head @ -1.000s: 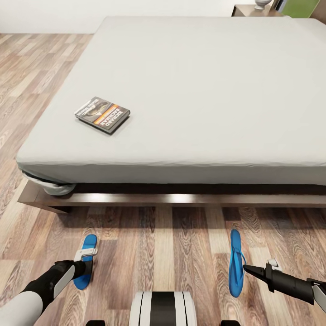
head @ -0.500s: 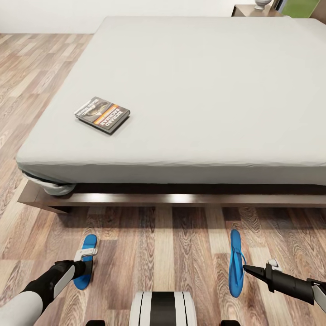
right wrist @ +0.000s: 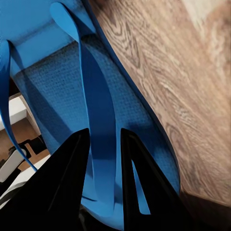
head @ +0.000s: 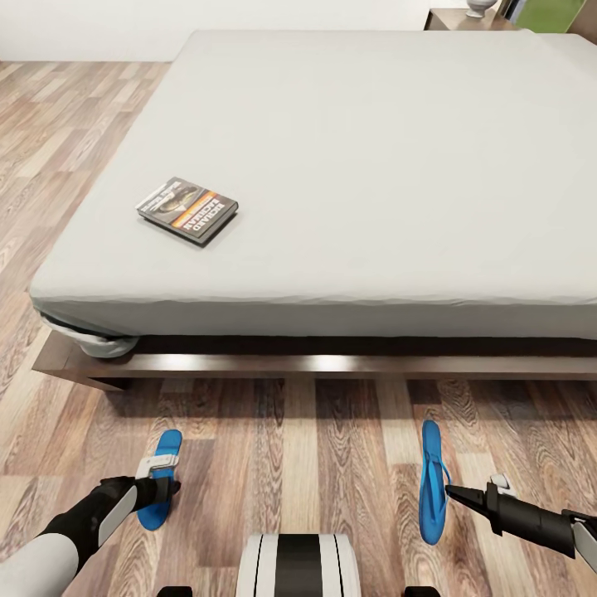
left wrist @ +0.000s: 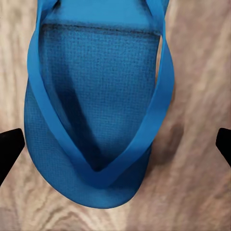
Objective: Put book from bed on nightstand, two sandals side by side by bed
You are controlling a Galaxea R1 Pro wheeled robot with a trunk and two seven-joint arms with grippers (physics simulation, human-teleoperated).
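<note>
The sandal step is in hand. At lower right, the right pincer [head: 452, 491] grips one bright blue flip-flop sandal [head: 430, 481] by its strap. At lower left, the left pincer [head: 170, 487] hangs open above the other blue flip-flop [head: 160, 477] on the wood-plank floor [head: 315, 448]. Next, probably close on it. The dark paperback book [head: 187, 210] lies on the grey-mattressed bed [head: 365, 166].

Book [head: 187, 211] flat on bed [head: 356, 166]; one blue sandal on floor, the other held in right gripper

A home bedroom is showing here: a wide bed [head: 348, 166] with grey mattress is sitting on wood-plank floor [head: 332, 431], a nightstand [head: 464, 18] standing at its head.
</note>
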